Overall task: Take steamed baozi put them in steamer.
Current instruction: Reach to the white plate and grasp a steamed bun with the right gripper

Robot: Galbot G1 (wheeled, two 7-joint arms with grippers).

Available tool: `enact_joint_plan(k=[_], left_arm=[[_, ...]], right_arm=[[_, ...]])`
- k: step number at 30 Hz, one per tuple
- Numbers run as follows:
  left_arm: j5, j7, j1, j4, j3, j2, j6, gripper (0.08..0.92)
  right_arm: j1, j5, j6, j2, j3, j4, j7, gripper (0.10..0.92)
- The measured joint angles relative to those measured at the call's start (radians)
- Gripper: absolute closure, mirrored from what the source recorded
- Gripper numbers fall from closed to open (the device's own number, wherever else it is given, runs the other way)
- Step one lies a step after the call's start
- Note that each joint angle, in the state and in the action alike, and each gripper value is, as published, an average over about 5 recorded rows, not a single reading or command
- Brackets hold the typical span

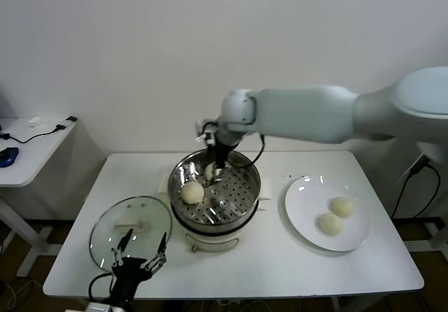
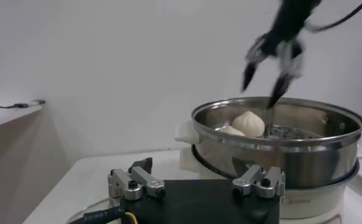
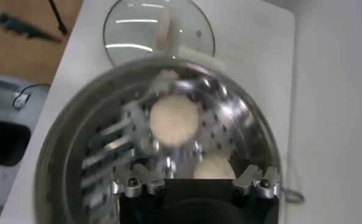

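Right claw [image 1: 214, 164] spread apart over steamer [image 1: 248, 203] holding two baozi [image 1: 192, 192]; left claw [image 1: 140, 250] apart

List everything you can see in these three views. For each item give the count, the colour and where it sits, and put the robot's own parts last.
steamed baozi: four, cream-white; two in the steamer, two on the plate
steamer: one, shiny steel on a white base; table centre
glass lid: one, clear; flat on the table, at the steamer's left
plate: one, white; at the steamer's right
table: one, white; under everything
side table: one, white; far left, with a cable on it
left gripper: one, black and silver; open, over the table's near edge by the lid
right gripper: one, dark; open, above the steamer
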Motion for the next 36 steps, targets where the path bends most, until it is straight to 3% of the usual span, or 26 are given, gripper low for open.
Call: enact_joint_plan(k=[15, 36], left_arm=[[-0.002, -0.001, -0.008, 0.0, -0.006, 0.001, 0.02, 0.177], [0.015, -0.003, 0.014, 0.0, -0.007, -0.005, 0.013, 0.177]], right_arm=[[-0.062, -0.313, 0.093, -0.448, -0.127, 0.061, -0.092, 0.203], [-0.505, -0.548, 0.056, -0.52, 0.153, -0.074, -0.041, 0.205]])
